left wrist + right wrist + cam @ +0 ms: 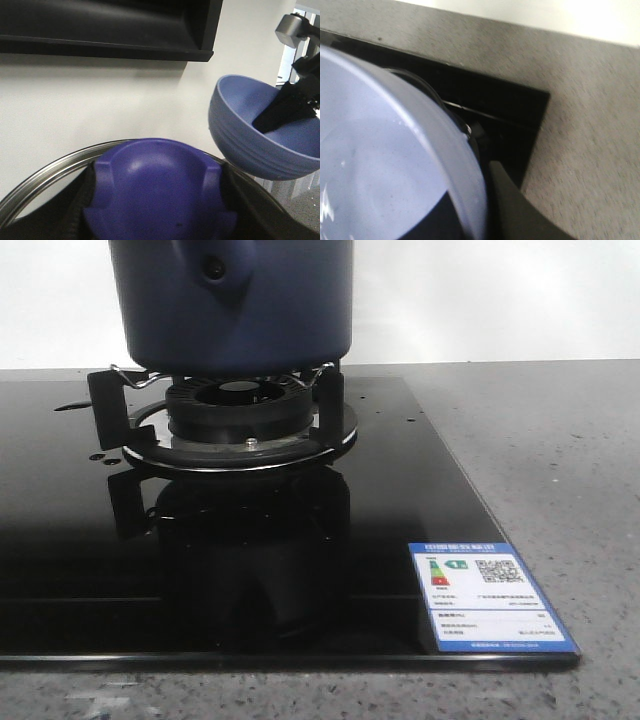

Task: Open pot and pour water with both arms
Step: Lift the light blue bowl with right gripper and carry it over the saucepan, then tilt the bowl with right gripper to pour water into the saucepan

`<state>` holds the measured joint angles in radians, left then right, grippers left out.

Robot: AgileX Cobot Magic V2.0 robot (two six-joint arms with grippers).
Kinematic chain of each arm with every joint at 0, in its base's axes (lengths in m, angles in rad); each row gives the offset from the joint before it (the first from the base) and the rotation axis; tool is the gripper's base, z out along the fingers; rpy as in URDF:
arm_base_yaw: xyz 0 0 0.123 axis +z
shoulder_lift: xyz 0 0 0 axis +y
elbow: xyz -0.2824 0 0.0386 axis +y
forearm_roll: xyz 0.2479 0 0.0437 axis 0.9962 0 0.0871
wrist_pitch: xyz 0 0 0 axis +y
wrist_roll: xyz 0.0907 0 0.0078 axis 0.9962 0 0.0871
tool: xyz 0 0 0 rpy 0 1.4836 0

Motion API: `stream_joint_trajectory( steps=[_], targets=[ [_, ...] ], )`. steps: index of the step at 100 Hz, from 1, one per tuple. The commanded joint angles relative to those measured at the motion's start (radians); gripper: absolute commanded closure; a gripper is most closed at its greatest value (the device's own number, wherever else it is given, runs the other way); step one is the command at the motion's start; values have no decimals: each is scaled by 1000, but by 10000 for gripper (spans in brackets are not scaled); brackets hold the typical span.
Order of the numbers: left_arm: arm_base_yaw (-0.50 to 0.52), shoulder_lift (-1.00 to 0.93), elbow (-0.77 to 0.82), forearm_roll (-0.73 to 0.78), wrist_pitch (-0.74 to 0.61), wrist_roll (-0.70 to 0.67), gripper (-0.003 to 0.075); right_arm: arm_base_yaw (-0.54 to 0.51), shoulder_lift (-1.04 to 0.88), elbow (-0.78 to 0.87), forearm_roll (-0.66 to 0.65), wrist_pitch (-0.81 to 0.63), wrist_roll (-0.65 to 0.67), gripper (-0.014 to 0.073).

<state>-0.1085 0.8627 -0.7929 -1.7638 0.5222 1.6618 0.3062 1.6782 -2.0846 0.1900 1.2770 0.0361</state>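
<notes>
Pot [232,305] on burner [240,415], frame top. Left gripper [160,200] clamps lid knob [157,187]; right gripper [485,190] pinches ribbed bowl [260,130] rim. Risk: tilted bowl spills outside pot.

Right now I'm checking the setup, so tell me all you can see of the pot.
The pot is large, dark navy, straight-sided and glossy. A tapered blue handle mount with a dark round hole faces the front camera. It stands upright on the burner's wire supports, over the black burner ring of the glass stove. Its top is cut off in the front view, so its rim and contents cannot be judged there.
</notes>
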Motion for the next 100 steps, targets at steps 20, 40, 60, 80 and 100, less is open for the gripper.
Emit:
stream_joint_trajectory(
  steps=[20,40,60,80,100],
  targets=[
    [-3,-15,-42,-66,20,-3,437,84,29,-116,-157,-146,-8,650],
    [-3,-15,-42,-66,16,-3,437,169,47,-116,-348,-234,-8,650],
    [-3,-15,-42,-66,12,-3,437,258,65,-116,-567,-273,-7,650],
    [-3,-15,-42,-66,12,-3,437,319,90,-116,-770,-282,54,634],
    [-3,-15,-42,-66,12,-3,437,369,118,-116,-886,-288,54,634]
  ],
)
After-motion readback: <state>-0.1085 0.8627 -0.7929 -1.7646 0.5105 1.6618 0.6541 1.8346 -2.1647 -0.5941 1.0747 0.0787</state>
